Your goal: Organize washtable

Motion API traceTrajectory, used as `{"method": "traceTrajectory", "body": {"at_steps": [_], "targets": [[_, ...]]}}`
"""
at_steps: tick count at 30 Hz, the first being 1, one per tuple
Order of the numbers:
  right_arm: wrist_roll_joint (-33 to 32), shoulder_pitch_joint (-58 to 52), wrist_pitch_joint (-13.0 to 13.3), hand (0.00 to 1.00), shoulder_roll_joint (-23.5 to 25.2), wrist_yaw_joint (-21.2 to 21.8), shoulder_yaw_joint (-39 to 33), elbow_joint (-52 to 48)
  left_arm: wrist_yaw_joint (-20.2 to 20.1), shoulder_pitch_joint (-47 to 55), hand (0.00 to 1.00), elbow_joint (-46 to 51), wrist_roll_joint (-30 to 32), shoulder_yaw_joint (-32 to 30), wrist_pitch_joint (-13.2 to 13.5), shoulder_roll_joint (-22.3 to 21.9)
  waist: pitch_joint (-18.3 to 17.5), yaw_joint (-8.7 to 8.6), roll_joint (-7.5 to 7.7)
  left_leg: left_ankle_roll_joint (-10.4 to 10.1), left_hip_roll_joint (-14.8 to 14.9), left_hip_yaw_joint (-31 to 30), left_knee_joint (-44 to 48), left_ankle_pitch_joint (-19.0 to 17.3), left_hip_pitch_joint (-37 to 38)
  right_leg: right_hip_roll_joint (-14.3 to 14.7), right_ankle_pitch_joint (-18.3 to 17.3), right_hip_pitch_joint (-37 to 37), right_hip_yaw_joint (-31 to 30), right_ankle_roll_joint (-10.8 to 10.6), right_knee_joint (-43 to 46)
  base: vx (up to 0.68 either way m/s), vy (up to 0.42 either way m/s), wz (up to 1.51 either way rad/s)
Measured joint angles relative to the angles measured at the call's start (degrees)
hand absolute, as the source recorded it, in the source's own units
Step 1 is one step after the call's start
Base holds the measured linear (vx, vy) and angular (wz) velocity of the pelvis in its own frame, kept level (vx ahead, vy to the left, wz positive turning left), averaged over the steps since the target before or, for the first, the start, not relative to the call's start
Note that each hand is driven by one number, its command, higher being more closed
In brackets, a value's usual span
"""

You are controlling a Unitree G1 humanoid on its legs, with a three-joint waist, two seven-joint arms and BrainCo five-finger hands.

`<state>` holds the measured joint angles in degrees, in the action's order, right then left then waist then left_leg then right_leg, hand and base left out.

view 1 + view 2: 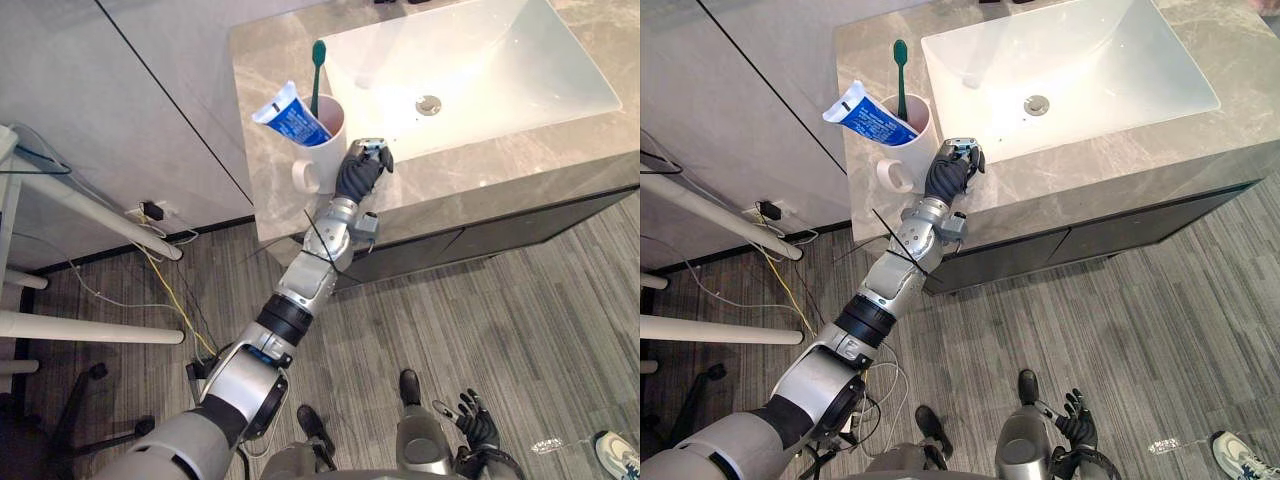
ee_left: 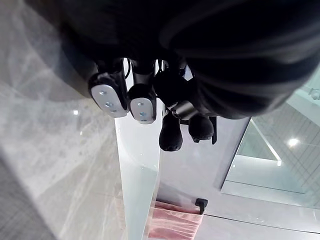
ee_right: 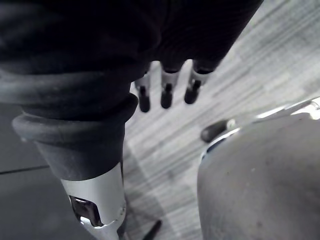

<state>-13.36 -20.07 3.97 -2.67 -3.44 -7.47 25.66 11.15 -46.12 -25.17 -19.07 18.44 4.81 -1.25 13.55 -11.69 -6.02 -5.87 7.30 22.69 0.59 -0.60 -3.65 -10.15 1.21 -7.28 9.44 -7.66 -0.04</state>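
Note:
A white mug point(image 1: 322, 140) stands on the grey marble counter point(image 1: 268, 70), left of the white sink point(image 1: 480, 60). In the mug are a blue-and-white toothpaste tube point(image 1: 290, 117), leaning left, and a green toothbrush point(image 1: 317, 70), upright. My left hand point(image 1: 360, 172) hovers over the counter's front edge just right of the mug, against its side. Its fingers point(image 2: 107, 95) are curled and hold nothing. My right hand point(image 1: 478, 420) hangs low above the floor, fingers point(image 3: 166, 92) relaxed and straight.
White tube legs of a rack point(image 1: 70, 200) stand at the left, with loose cables point(image 1: 160, 280) on the wood-look floor. A person's shoe point(image 1: 618, 452) shows at the bottom right. A pink towel point(image 2: 172, 222) hangs beyond the sink.

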Motion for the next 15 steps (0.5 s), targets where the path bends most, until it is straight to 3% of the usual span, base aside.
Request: {"method": "traceTrajectory", "body": {"at_steps": [15], "targets": [[0.01,-0.01,0.03,0.0,-0.05,0.42,-0.03,0.05,-1.3,0.07,1.0,-0.47,0.19,-1.16,-0.61,4.22,-0.08,0.04,-0.26,0.01,0.05,-0.68,0.47,0.0,-0.52,0.01,0.7,-0.09,0.03,0.01,-0.19,-0.01,-0.008,0.0]]}}
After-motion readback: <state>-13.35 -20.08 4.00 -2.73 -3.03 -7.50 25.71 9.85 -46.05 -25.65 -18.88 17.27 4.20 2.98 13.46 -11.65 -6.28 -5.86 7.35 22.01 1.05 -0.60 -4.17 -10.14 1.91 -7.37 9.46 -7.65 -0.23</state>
